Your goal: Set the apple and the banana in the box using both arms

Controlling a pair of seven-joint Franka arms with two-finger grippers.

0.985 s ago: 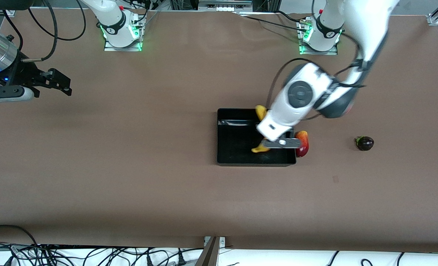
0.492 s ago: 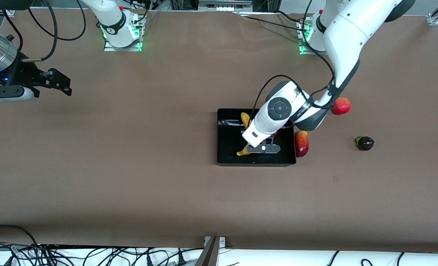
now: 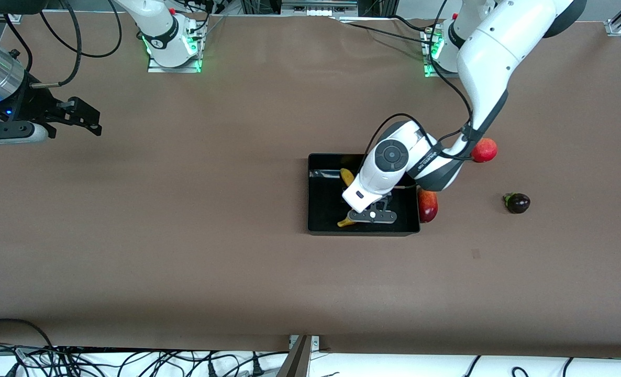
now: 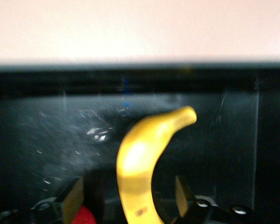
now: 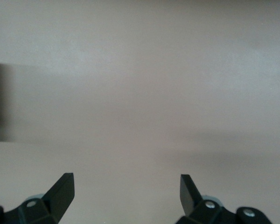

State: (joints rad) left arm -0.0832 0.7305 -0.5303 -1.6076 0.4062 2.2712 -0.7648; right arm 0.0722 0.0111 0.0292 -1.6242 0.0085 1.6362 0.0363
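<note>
The left gripper [image 3: 372,215] sits low inside the box [image 3: 321,209], jaws spread, with the banana [image 4: 142,158] lying between them on the box floor, apparently just released, though contact is hard to judge. A red object beside one jaw, possibly the apple [image 4: 84,216], is mostly hidden. The right gripper [image 5: 126,191] waits over bare table at the right arm's end, jaws apart and empty; the banana looks light, soft-skinned and bruisable, best pinched across its thick middle.
</note>
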